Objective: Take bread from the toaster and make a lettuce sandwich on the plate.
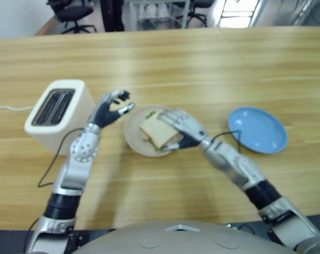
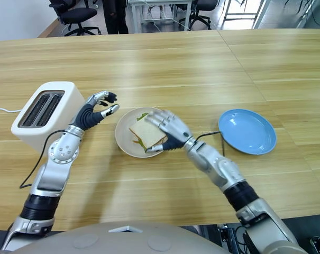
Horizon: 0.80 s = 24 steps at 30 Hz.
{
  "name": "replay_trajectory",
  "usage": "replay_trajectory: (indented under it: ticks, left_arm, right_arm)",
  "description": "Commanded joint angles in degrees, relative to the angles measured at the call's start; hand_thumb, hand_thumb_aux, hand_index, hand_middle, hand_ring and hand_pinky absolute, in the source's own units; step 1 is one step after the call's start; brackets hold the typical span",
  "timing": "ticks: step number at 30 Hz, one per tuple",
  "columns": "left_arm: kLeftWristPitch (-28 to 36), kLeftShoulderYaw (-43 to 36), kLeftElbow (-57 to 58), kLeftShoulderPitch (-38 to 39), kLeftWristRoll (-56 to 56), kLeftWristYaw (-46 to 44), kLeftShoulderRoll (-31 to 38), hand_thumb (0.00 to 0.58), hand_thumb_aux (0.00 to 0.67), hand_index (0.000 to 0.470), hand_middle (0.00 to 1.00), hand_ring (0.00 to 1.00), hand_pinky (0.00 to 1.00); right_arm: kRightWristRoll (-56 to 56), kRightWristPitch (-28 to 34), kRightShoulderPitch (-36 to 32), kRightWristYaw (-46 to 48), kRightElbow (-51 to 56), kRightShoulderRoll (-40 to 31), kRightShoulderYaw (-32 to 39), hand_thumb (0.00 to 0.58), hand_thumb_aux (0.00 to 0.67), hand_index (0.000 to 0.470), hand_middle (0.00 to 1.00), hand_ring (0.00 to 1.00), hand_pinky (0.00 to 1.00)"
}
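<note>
One sandwich [image 2: 146,131] lies on the tan plate [image 2: 122,144]; your right robot hand [image 2: 173,129] hovers open over its right side, left robot hand [image 2: 96,111] hangs open alongside. Grip sloppily and you could drag it apart.

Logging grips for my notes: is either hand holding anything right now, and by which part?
Right hand hovers open over the sandwich, holding nothing; left hand holds nothing.

Two plates [image 2: 121,142] [image 2: 248,132], one toaster [image 2: 40,114], one sandwich [image 2: 145,132]
</note>
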Motion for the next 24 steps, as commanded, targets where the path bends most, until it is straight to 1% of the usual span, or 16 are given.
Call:
replay_trajectory:
  ticks: [1,2,3,5,8,10,12,14,17,20,24]
  left_arm:
    - [-0.67,1.49,-2.16,2.59,-5.54,-8.15,5.03,0.580,0.670,0.460,1.00,1.00,1.00]
    - [0.43,2.33,-3.06,3.77,-7.16,-11.12,7.50,0.580,0.670,0.460,1.00,1.00,1.00]
    - [1.85,2.71,-3.73,4.95,-8.60,-14.09,9.71,0.580,0.670,0.460,1.00,1.00,1.00]
    - [3.24,1.17,-4.46,7.69,-8.00,-19.44,14.62,0.580,0.670,0.460,1.00,1.00,1.00]
    - [6.07,-2.48,-5.05,12.23,-5.47,-25.85,20.69,0.580,0.670,0.460,1.00,1.00,1.00]
    - [8.66,-3.96,-5.62,14.27,-5.50,-28.99,22.64,0.580,0.670,0.460,1.00,1.00,1.00]
    - [10.71,-6.09,-5.61,14.78,-5.19,-30.76,23.12,0.580,0.670,0.460,1.00,1.00,1.00]
    - [12.02,-9.66,-3.87,13.64,-3.55,-31.75,21.85,0.580,0.670,0.460,1.00,1.00,1.00]
    - [13.66,-14.50,0.05,10.53,-0.33,-31.95,19.49,0.580,0.670,0.460,1.00,1.00,1.00]
    - [15.26,-17.63,5.16,6.23,2.91,-30.34,16.31,0.580,0.670,0.460,1.00,1.00,1.00]
    - [15.67,-20.24,12.18,1.00,6.91,-27.39,12.72,0.580,0.670,0.460,1.00,1.00,1.00]
  right_arm:
    - [6.04,2.50,5.28,5.58,-7.73,-1.15,-5.09,0.000,0.000,0.000,0.00,0.00,0.00]
    - [8.69,5.05,7.06,9.70,-9.14,-1.82,-6.39,0.512,0.441,0.303,0.42,0.42,0.42]
    - [10.81,7.42,8.74,13.73,-10.10,-2.80,-7.28,0.580,0.670,0.460,1.00,1.00,1.00]
    - [15.41,10.99,12.37,22.08,-11.93,-5.40,-8.10,0.580,0.670,0.460,1.00,1.00,1.00]
    - [20.99,12.92,19.14,34.25,-14.50,-10.94,-5.84,0.580,0.670,0.460,1.00,1.00,1.00]
    - [24.17,13.94,22.05,39.35,-16.02,-12.08,-3.82,0.580,0.670,0.460,1.00,1.00,1.00]
    - [26.03,14.85,22.81,42.72,-16.52,-11.47,-1.20,0.580,0.670,0.460,1.00,1.00,1.00]
    - [26.06,15.34,21.68,44.97,-14.81,-9.69,2.00,0.580,0.670,0.460,1.00,1.00,1.00]
    - [23.66,15.55,17.38,46.02,-9.10,-6.58,5.72,0.580,0.670,0.460,1.00,1.00,1.00]
    - [20.95,14.71,12.78,45.89,-2.11,-4.21,8.99,0.580,0.670,0.460,1.00,1.00,1.00]
    - [16.96,12.79,5.94,42.92,8.66,-0.15,12.28,0.580,0.670,0.460,1.00,1.00,1.00]
